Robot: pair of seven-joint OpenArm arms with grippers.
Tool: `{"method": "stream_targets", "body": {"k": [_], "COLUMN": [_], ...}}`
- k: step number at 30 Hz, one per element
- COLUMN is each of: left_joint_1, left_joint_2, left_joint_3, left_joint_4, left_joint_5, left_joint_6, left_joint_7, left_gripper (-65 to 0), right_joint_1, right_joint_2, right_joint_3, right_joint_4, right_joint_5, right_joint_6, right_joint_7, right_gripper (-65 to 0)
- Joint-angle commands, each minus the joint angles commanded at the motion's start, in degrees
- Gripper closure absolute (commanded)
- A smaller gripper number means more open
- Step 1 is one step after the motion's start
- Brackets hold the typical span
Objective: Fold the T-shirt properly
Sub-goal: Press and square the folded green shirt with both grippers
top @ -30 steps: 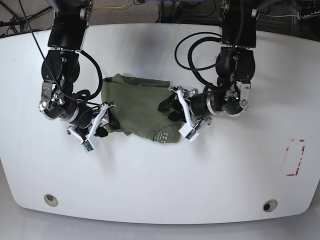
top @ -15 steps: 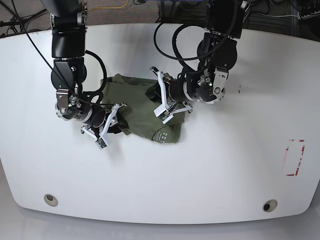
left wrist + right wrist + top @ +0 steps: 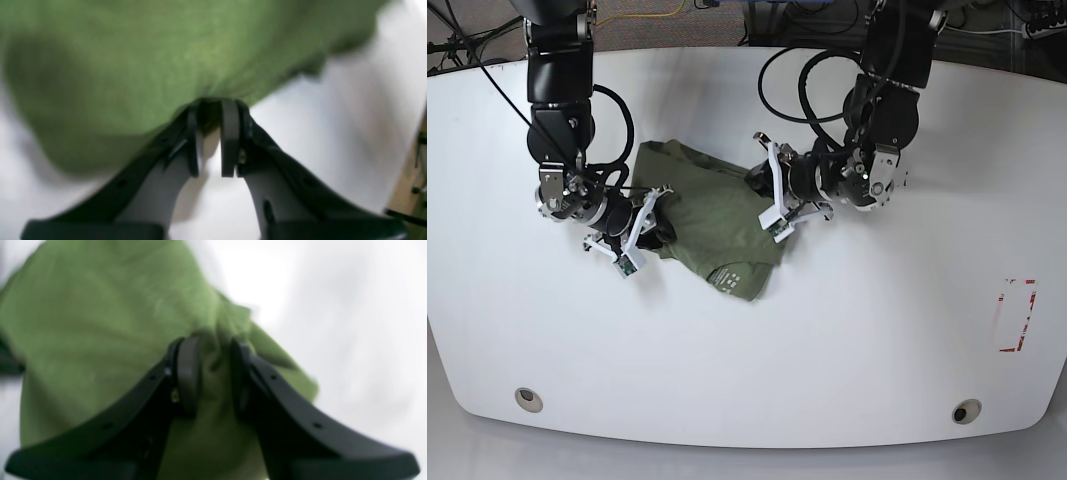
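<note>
The bunched shirt (image 3: 712, 215) lies on the table (image 3: 847, 340), the right gripper (image 3: 209, 373) clamped on a fold and the left gripper (image 3: 211, 133), seemingly, pinching its edge.

No text can be read anywhere. In the base view, slightly left of centre and a little below the middle, the T-shirt (image 3: 710, 207) carries a small pale printed neck label (image 3: 730, 277) near its lower edge, but the marks are too small to make out. At the right edge of the same view, the bench (image 3: 877, 330) bears a red dashed rectangle marking (image 3: 1016, 314), with no letters. Both wrist views are blurred and show no writing.
</note>
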Motion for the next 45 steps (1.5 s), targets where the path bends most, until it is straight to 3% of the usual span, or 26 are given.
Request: {"method": "stream_targets", "body": {"k": [8, 17, 21, 24, 28, 35, 42, 45], "left_joint_1": [-7.21, -11.78, -13.54, -13.98, -13.45, -6.77, -1.76, 0.79], "left_joint_2": [-4.84, -6.15, -6.15, -6.15, -5.71, -3.16, -0.88, -0.79], "left_joint_3": [3.43, 4.13, 4.04, 3.96, 4.13, 4.31, 4.31, 4.31], "left_joint_4": [-8.97, -9.58, -9.41, -7.03, -1.32, 11.16, 15.12, 15.03], "left_joint_5": [-0.18, -0.18, -0.26, -0.26, -0.26, -0.18, 0.0, 0.0], "left_joint_6": [-0.09, -0.09, -1.23, -3.43, -3.96, -3.96, -3.96, -3.96], "left_joint_7": [-5.45, -5.45, -5.45, -3.34, -0.26, 2.73, 4.04, 3.78], "left_gripper": [-10.1, -10.7, -10.7, -10.7, -10.7, -10.7, -10.7, -10.7], "right_joint_1": [-5.54, -5.98, -4.84, -4.48, -4.4, -5.1, -5.27, -5.63], "right_joint_2": [-6.42, -11.52, -11.6, -11.25, -9.05, -8.79, -9.05, -9.14], "right_joint_3": [0.0, 0.0, 0.0, 0.0, 0.0, 0.0, 0.0, -0.09], "right_joint_4": [10.9, 18.9, 22.15, 23.12, 23.12, 21.36, 16.26, 14.51], "right_joint_5": [-0.53, -0.53, -0.53, -0.53, -0.35, -0.53, -0.53, -0.35], "right_joint_6": [0.0, -0.04, -1.89, -3.21, -3.38, -3.47, -3.38, -3.38], "right_joint_7": [-5.89, -13.1, -15.38, -17.05, -17.41, -17.23, -16.97, -14.68], "right_gripper": [-14.6, -14.6, -15.1, -15.1, -15.1, -14.9, -14.6, -14.6]}}
